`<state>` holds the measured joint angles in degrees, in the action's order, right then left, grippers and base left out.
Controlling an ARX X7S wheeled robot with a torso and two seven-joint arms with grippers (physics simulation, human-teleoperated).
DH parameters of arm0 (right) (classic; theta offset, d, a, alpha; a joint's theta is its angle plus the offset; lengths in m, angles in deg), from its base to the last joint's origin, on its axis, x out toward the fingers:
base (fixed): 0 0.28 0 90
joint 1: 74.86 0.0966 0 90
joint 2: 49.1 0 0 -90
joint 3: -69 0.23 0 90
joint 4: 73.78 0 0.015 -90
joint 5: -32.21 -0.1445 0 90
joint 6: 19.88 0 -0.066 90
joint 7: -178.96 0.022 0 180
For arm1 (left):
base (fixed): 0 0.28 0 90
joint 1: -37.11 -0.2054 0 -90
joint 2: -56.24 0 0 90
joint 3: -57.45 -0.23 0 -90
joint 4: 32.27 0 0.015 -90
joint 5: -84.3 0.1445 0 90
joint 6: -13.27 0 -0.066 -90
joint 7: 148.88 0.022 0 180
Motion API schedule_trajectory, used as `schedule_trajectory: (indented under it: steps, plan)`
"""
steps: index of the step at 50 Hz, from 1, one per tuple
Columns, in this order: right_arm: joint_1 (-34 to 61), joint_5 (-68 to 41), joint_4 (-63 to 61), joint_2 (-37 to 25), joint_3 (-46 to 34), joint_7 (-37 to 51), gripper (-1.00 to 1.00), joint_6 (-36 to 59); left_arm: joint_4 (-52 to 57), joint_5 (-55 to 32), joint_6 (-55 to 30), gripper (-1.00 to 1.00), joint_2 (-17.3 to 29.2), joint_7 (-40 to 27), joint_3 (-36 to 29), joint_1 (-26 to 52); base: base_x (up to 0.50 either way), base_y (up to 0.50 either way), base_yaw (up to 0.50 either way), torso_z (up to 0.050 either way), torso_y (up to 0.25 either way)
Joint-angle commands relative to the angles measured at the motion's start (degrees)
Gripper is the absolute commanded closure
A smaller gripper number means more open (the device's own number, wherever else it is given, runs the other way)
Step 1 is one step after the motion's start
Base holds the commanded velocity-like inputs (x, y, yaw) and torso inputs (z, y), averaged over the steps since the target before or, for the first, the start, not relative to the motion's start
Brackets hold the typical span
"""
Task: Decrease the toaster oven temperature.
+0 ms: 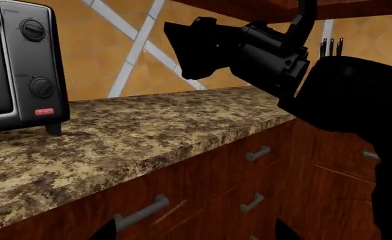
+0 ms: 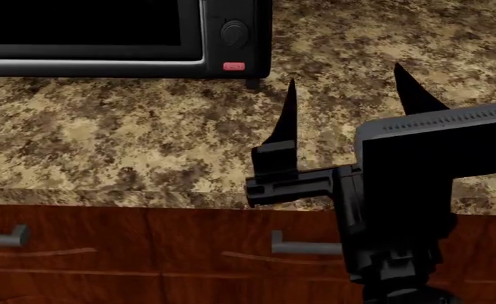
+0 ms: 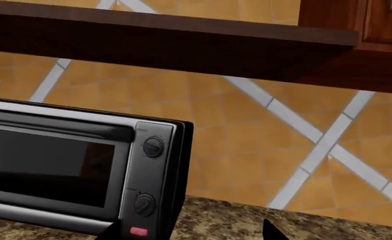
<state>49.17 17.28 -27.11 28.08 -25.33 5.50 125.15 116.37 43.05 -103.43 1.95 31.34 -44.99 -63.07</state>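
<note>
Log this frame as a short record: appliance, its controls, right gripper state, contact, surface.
appliance: toaster oven, door shut, on the countertop
controls: upper knob, lower knob, red button
right gripper: right gripper open, empty, fingers pointing toward the oven
contact: none; gripper clear of the knobs
left gripper: open, empty
below: wooden drawers with metal handles

A speckled granite counter (image 2: 129, 139) tops reddish wooden drawers (image 2: 146, 259) beneath an orange tiled wall (image 3: 249, 135).
</note>
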Motion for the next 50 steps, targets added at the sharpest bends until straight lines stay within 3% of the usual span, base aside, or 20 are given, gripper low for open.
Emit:
schedule_trajectory:
  steps: [1, 34, 50]
  plan:
    - [0.93, -1.3, -0.46, 0.52, 0.19, 0.09, -1.0, 0.93, -0.11, 0.6, 2.42, -1.0, 1.76, -0.22, -2.02, -1.28, 0.03, 0.27, 0.0, 0.0, 0.0]
    - [0.6, -4.88, -0.85, 1.2, 2.72, -0.33, -1.0, -0.58, -0.77, 2.48, 5.27, -1.0, 3.63, -1.41, -5.13, -1.63, 0.13, 0.31, 0.0, 0.0, 0.0]
    - [1.07, -4.9, -1.46, 0.69, 2.29, 1.38, -1.0, 0.43, -1.2, 2.09, 5.94, -1.0, 4.35, -1.95, -5.98, -1.09, 0.15, 0.01, 0.0, 0.0, 0.0]
